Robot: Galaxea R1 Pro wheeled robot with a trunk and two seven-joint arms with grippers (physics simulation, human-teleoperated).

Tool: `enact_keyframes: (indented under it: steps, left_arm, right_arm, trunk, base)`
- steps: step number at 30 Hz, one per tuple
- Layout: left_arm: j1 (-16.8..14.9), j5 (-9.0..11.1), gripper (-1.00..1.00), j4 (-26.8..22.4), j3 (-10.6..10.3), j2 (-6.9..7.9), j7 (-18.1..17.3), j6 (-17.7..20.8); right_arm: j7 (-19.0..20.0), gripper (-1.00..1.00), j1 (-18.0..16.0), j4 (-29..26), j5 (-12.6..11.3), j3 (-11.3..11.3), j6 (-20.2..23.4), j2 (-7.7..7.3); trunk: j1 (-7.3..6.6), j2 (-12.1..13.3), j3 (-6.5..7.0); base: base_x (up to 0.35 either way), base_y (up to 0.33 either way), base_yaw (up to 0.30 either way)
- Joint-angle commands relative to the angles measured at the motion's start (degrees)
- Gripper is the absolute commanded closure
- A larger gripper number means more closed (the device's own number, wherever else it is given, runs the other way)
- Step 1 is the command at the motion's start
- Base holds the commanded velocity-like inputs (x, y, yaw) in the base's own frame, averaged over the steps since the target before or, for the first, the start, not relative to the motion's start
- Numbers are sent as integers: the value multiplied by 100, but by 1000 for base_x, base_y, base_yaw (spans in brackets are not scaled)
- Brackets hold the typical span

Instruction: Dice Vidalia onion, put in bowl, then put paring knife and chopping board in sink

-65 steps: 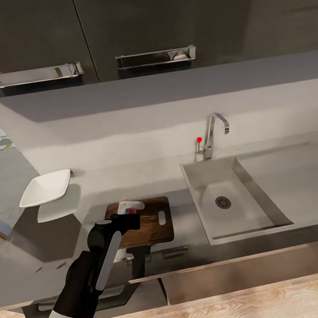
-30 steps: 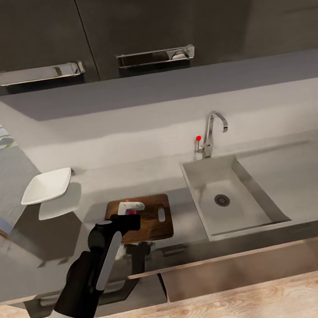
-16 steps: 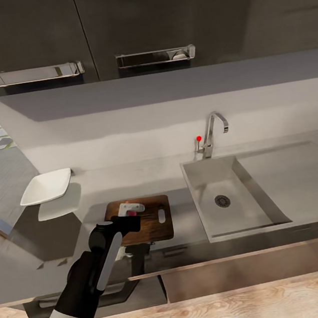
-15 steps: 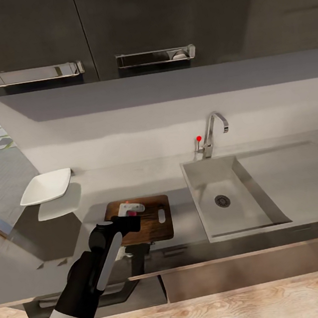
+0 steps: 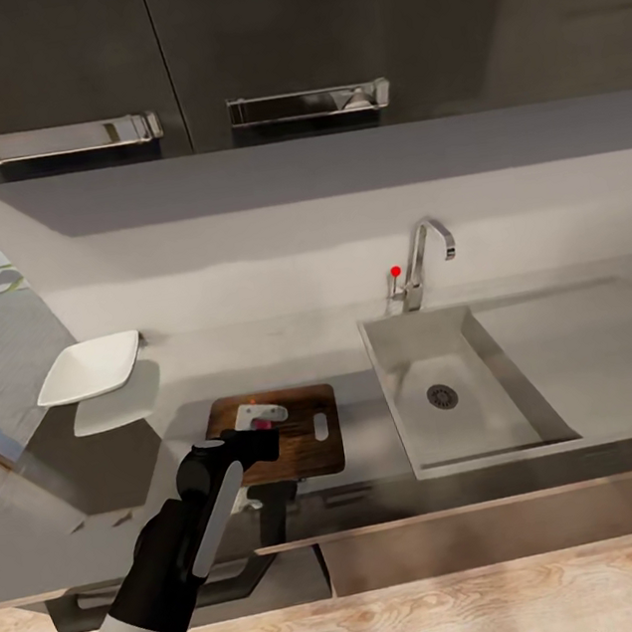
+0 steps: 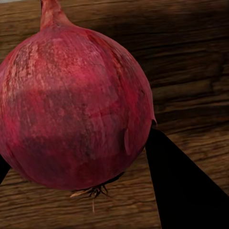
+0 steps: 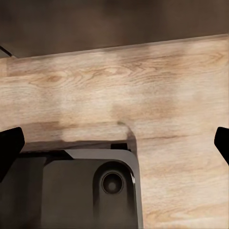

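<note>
while our left fingers (image 6: 179, 186) hold the onion (image 6: 74, 100) over the board (image 5: 291, 440), the sink (image 5: 447, 393) is empty. dicing, filling the bowl (image 5: 87, 370) remain; our right fingers (image 7: 12, 143) are wide.

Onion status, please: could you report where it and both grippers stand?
Left gripper shut on onion, over the board. Right gripper open, pointing at the floor. Sink clear of it.

The board (image 5: 296, 446) lies on the counter (image 5: 341, 353), left of the sink (image 5: 467, 390). The bowl (image 5: 87, 369) sits well left and behind the board. The onion (image 5: 262, 423) is over the board's rear left. The tap (image 5: 419, 261) stands behind the sink.
</note>
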Motion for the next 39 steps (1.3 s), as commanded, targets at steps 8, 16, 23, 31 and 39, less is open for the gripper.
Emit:
enact_keyframes:
  steps: [8,16,23,31,39]
  left_arm:
    - [0,64,100,11,-4,1,48,21]
    - [0,65,100,10,-4,-1,47,20]
    - [-1,59,100,-6,-4,1,47,21]
    - [0,58,-100,-36,-4,-1,47,14]
    - [0,58,-100,-18,-3,0,47,13]
  right_arm:
    - [16,-100,-1,-8,-61,33,-18,-6]
    - [15,-100,2,-7,-61,33,-18,-6]
    - [15,-100,0,-7,-61,33,-18,-6]
    - [15,-100,2,-7,-61,33,-18,-6]
    - [16,-100,2,-7,-59,33,-18,-6]
  trunk:
    - [5,-8,-36]
    - [5,-8,-37]
    - [5,-8,-37]
    - [5,-8,-37]
    - [5,-8,-37]
  base:
    - [0,0,0]
    - [0,0,0]
    - [0,0,0]
    - [54,0,0]
    - [13,0,0]
